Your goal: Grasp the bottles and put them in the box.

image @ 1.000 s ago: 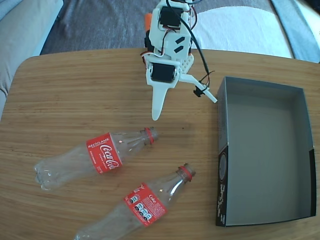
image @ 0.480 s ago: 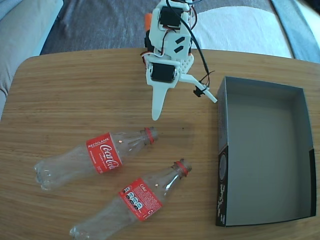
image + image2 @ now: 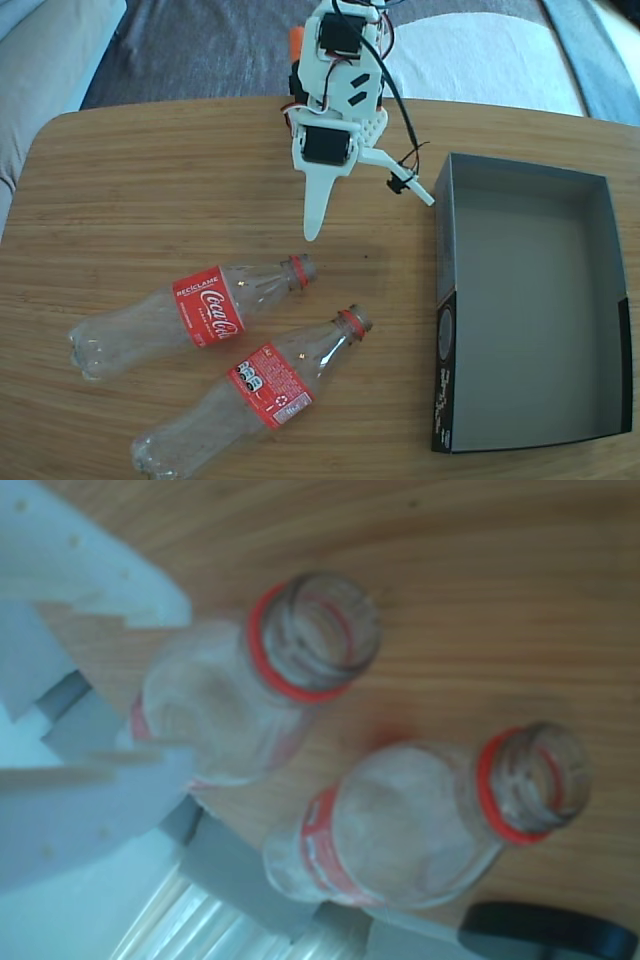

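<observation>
1. Bottles [image 3: 200, 318] [image 3: 250, 395] are lying side by side on the table [image 3: 120, 200], open mouths facing us.
2. We are holding our gripper [image 3: 370, 215] just short of them, fingers partly open, gripping nothing.
3. We are leaving the box [image 3: 448, 220] empty, waiting nearby.

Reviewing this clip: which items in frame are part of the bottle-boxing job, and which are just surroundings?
Belongs to the job:
- upper Coca-Cola bottle, lying on the table
- lower Coca-Cola bottle, lying beside it
- empty box, to the right in the fixed view
- gripper, jaws apart, just short of the bottles

Just surroundings:
- wooden table
- grey fabric behind the table
</observation>
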{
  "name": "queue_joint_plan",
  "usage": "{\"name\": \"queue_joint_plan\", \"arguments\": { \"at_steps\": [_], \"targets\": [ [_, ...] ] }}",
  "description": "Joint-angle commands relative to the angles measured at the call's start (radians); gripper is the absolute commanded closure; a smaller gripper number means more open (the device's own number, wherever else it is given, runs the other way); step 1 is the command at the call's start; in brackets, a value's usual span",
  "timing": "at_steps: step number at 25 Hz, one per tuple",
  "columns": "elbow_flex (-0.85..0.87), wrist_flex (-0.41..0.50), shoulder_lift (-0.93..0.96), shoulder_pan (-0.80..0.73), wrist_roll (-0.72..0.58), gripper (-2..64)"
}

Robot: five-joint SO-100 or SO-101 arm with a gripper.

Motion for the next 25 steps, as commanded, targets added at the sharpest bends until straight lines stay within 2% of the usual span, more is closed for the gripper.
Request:
{"name": "queue_joint_plan", "arguments": {
  "at_steps": [1,9,15,21,25],
  "targets": [
    [-0.011,-0.006,0.008,-0.003,-0.005,51.0],
    [-0.029,-0.006,0.008,-0.005,0.003,51.0],
    [-0.161,-0.006,-0.023,0.003,0.003,51.0],
    [-0.399,-0.006,-0.362,0.003,-0.003,51.0],
    [-0.637,-0.005,-0.624,-0.012,-0.006,51.0]
  ]
}}
